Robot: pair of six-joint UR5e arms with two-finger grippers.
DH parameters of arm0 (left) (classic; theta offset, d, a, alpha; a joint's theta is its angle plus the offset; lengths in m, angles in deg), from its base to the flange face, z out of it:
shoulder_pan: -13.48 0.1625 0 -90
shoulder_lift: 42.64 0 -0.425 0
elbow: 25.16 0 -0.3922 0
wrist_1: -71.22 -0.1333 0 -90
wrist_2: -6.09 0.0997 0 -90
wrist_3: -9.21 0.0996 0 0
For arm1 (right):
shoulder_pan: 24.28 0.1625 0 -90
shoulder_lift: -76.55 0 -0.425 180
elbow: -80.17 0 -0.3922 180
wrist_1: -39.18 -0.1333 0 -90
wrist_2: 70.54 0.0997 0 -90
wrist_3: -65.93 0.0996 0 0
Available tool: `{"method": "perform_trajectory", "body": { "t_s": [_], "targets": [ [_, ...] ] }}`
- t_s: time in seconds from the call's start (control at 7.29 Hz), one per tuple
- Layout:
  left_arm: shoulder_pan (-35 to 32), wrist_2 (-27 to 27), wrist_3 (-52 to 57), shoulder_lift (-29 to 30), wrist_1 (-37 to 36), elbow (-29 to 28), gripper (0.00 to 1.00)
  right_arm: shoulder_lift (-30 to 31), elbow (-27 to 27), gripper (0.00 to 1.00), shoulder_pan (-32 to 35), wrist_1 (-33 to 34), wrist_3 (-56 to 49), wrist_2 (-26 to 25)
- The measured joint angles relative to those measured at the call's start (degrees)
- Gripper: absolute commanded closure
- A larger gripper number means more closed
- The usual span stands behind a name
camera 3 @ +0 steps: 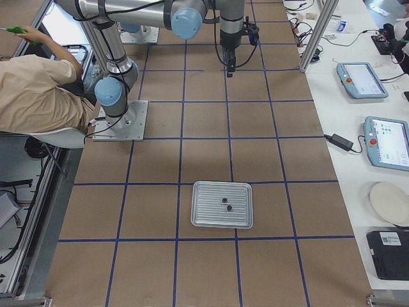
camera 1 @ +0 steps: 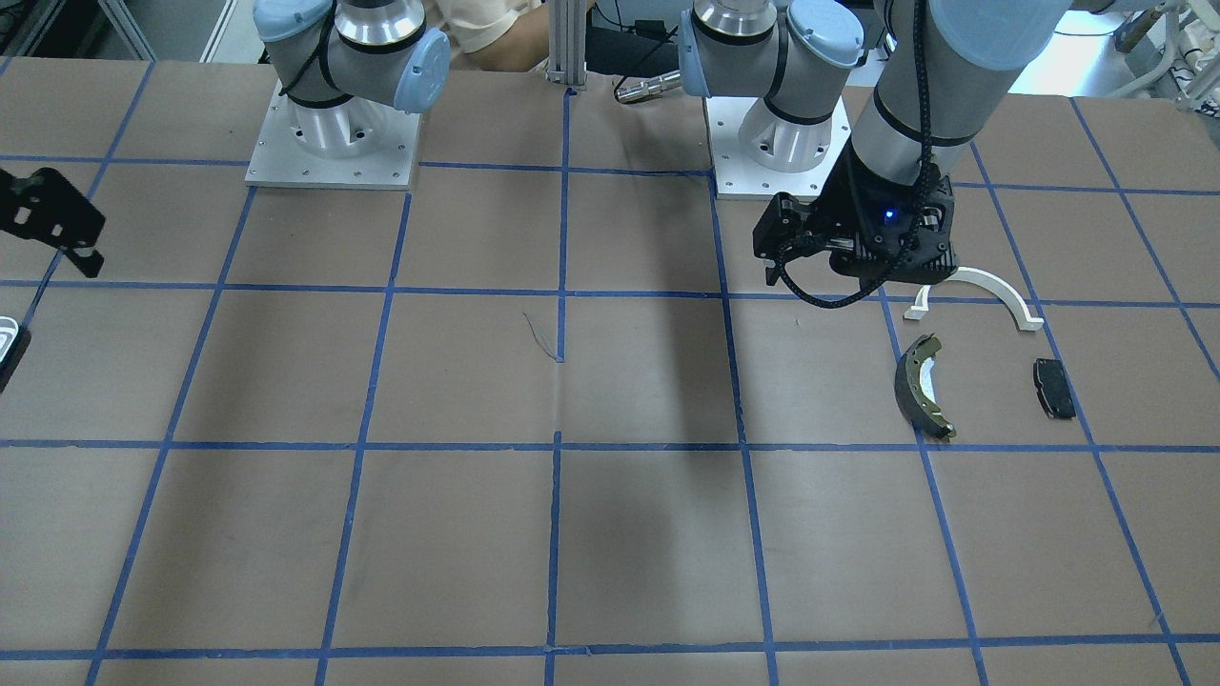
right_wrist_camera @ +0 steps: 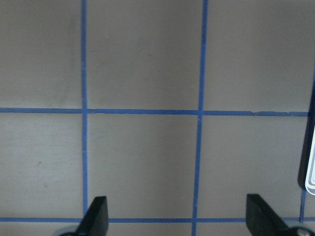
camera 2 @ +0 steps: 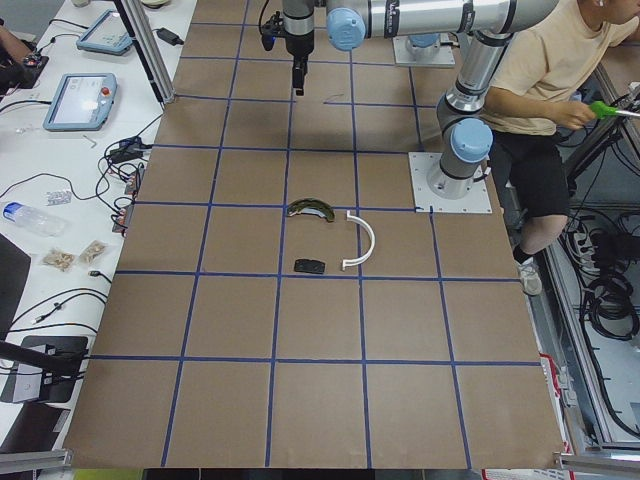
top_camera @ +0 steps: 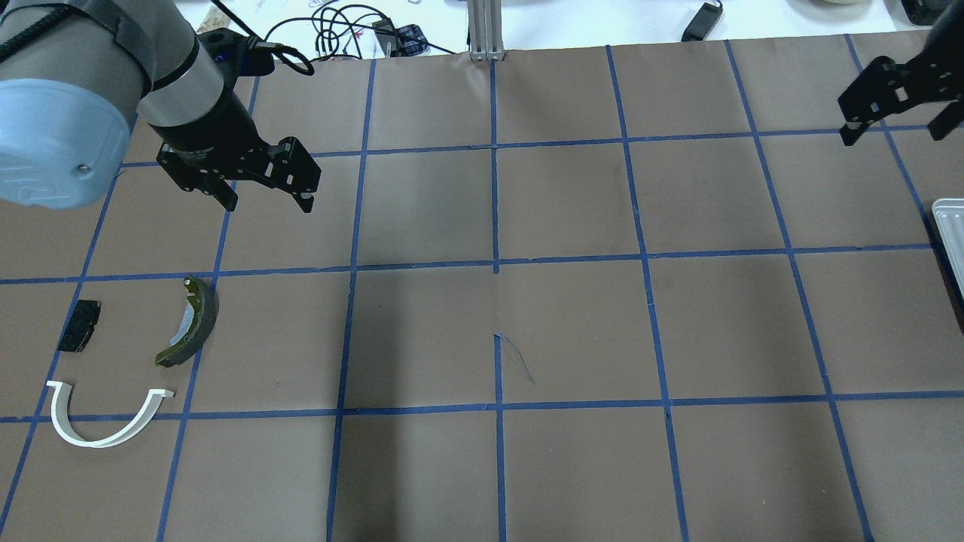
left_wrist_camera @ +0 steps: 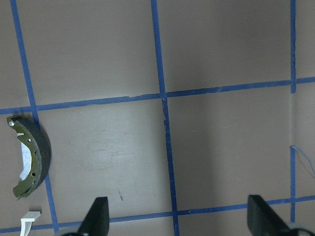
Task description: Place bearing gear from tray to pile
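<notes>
The tray [camera 3: 211, 214] is a ribbed grey metal one with a pale rim; only its corner shows in the overhead view [top_camera: 950, 237]. Two small dark parts [camera 3: 227, 203] lie in it, too small to tell which is the bearing gear. The pile holds a white arched strip [top_camera: 90, 443], a dark brake shoe [top_camera: 192, 320] and a black pad [top_camera: 79, 325]. My left gripper [top_camera: 267, 202] hovers open and empty beyond the brake shoe. My right gripper [top_camera: 892, 134] hangs open and empty at the far right, short of the tray.
A person in a beige shirt [camera 2: 560, 70] sits behind the robot bases [camera 1: 334, 143]. Benches with teach pendants [camera 3: 361, 80] and cables flank the table's far edge. An aluminium post [top_camera: 486, 30] stands at the far middle.
</notes>
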Motion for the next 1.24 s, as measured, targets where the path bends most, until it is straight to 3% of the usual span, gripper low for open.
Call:
{"method": "perform_trajectory", "body": {
  "t_s": [0.55, 0.82, 1.24],
  "targets": [
    [-0.03, 0.02, 0.00, -0.01, -0.06, 0.14, 0.00, -11.15, 0.16, 0.00, -15.02, 10.59, -12.17, -0.48],
    [-0.01, 0.03, 0.04, -0.01, -0.11, 0.17, 0.00, -18.38, 0.20, 0.00, -20.84, 19.24, -20.19, -0.57],
    [0.01, 0.05, 0.04, 0.01, -0.40, 0.18, 0.00, -25.37, 0.25, 0.00, -24.30, 26.32, -25.40, -0.67]
  ]
}}
